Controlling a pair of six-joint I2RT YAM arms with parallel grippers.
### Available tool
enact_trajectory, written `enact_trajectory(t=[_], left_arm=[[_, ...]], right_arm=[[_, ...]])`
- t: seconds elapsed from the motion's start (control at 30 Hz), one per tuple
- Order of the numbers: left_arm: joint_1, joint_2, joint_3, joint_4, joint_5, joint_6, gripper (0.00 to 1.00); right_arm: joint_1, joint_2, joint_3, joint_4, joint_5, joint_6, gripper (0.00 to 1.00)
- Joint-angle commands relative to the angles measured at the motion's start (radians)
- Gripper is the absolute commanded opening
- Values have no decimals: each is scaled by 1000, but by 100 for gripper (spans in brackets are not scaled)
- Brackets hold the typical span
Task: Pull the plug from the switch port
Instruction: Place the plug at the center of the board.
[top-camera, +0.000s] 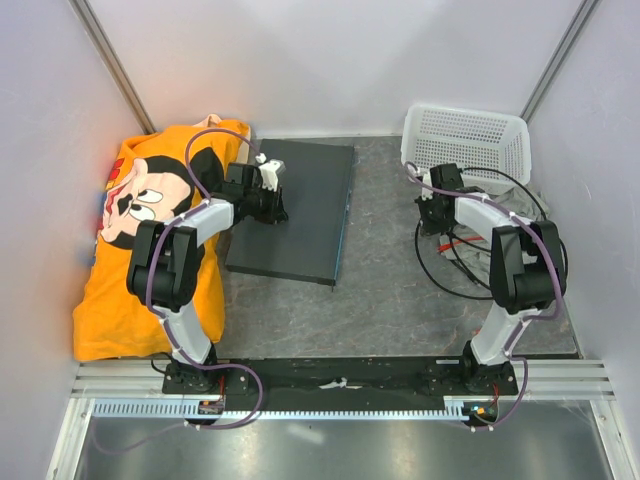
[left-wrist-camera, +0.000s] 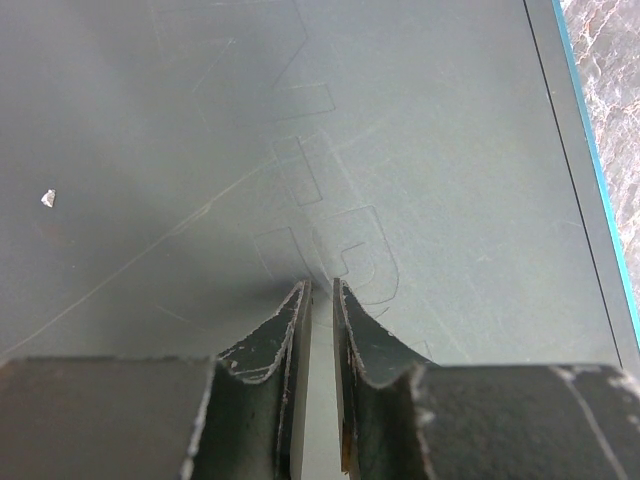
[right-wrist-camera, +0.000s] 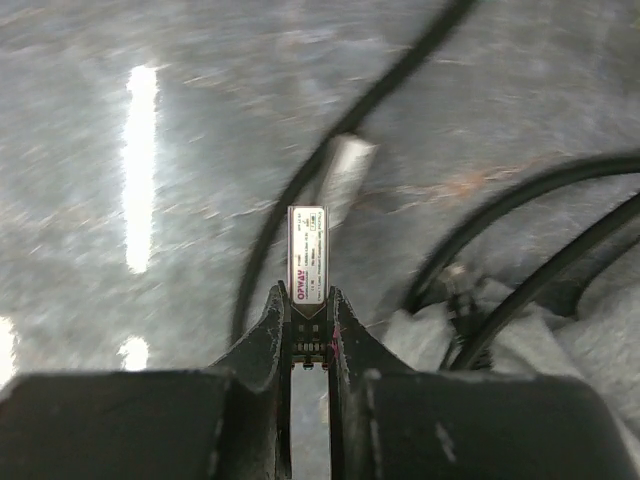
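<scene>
The switch lies flat at centre left, its dark top up and its teal front face turned toward the right. My left gripper rests on its top near the middle. In the left wrist view that gripper is shut, with only a thin slit between the fingers, nothing held, and its tips on the switch top. My right gripper hovers right of the switch, well apart from it. In the right wrist view it is shut on the plug, a small silver module with a white label, pointing forward.
A white mesh basket stands at the back right. Black cables coil on the grey table under the right arm, and one cable with a silvery end runs past the plug. An orange printed cloth covers the left side.
</scene>
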Motion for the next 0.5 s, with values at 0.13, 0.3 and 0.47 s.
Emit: enact_trajectory(t=[0.13, 0.3, 0.47], left_arm=[[-5, -39, 13, 8, -1, -9, 22], [-7, -43, 15, -19, 2, 5, 22], [-5, -33, 56, -80, 2, 54, 22]], right_arm=[[-27, 41, 87, 26, -60, 44, 59], [-14, -50, 122, 34, -192, 52, 95], [25, -114, 38, 181, -385, 24, 98]])
